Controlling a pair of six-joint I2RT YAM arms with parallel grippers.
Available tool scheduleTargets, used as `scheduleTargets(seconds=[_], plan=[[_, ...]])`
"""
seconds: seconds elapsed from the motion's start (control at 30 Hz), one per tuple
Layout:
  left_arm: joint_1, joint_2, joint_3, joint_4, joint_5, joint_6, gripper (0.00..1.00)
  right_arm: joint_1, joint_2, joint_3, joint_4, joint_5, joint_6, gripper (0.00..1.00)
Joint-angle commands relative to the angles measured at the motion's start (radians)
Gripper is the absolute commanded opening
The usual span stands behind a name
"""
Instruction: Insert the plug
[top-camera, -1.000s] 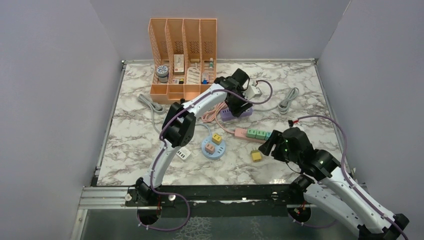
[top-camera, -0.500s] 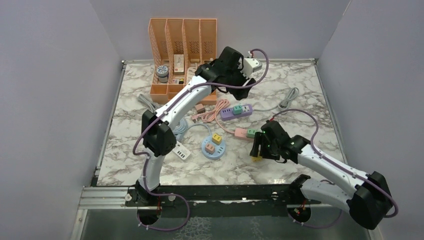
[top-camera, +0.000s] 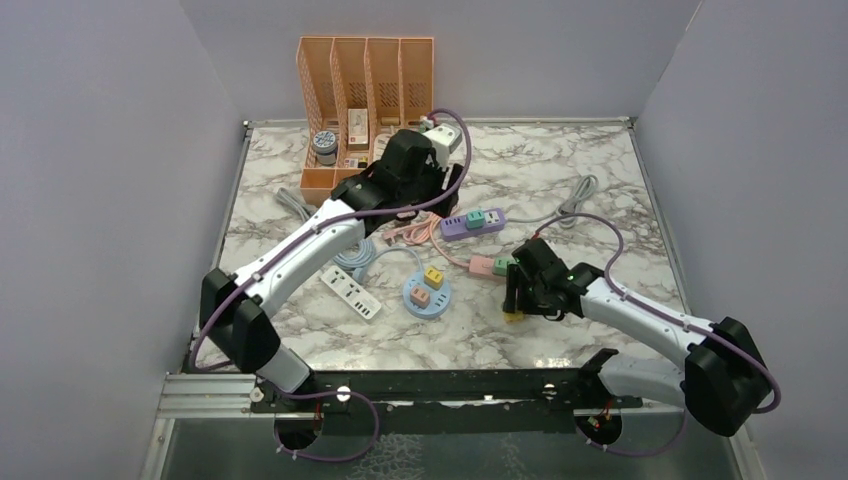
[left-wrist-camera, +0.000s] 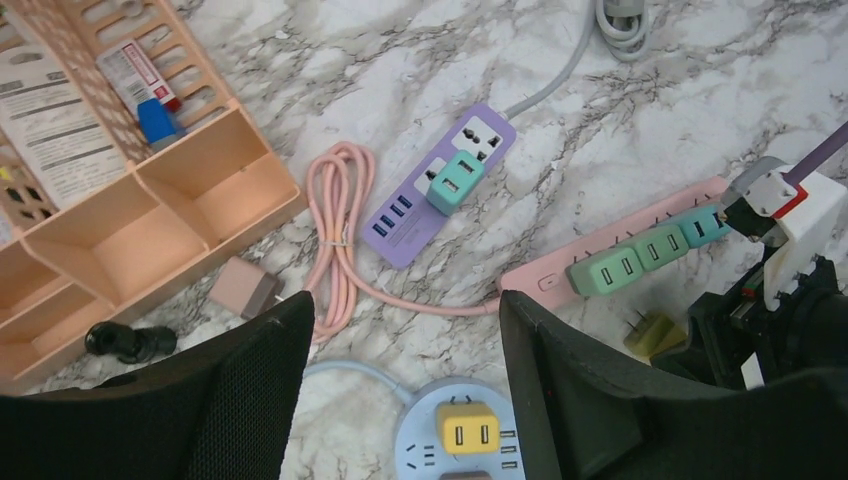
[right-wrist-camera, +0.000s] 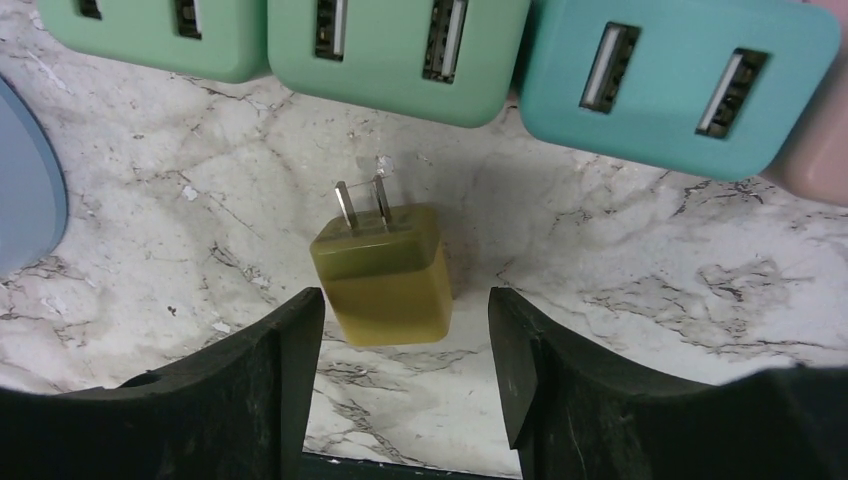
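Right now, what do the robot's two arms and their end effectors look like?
Both the left arm and the right arm have white tubular links and bulky black joints. A purple cable loops loosely along each. The left end effector and the right end effector are black, with two broad matte fingers. The right wrist carries a white block with a red mark.

A lab test cell: plain grey walls (top-camera: 100, 200) box in a marble-patterned table (top-camera: 600, 160).

Yellow plug (right-wrist-camera: 385, 275) lies flat and loose on the table (right-wrist-camera: 620, 270), two prongs pointing at the pink strip (left-wrist-camera: 545, 280), just short of its green adapters (right-wrist-camera: 395, 40).
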Motion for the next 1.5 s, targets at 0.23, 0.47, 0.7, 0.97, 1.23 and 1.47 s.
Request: scheduleTargets(seconds=[0.23, 0.47, 0.7, 0.97, 1.23, 1.47], plan=[[0.002, -0.286, -0.274, 0.195, -0.178, -0.173, 0.8, 0.007, 0.075, 0.028, 0.076, -0.041, -0.051, 0.48], [0.014, -0.375, -0.328, 0.151, -0.232, -0.211, 0.99, 0.006, 0.126, 0.043, 0.107, -0.039, -0.044, 0.48], [0.013, -0.406, -0.394, 0.267, 0.128, -0.247, 0.94, 0.007, -0.041, 0.088, 0.178, -0.158, 0.103, 0.35], [-0.061, -0.386, -0.44, 0.382, 0.141, -0.326, 0.87, 0.007, -0.218, 0.245, 0.252, -0.14, 0.346, 0.36], [-0.23, -0.4, -0.526, 0.643, 0.061, -0.288, 0.85, 0.007, -0.262, 0.357, 0.251, -0.003, 0.516, 0.36], [-0.321, -0.401, -0.554, 0.785, -0.056, -0.265, 0.79, 0.007, -0.331, 0.328, 0.265, 0.025, 0.676, 0.36]])
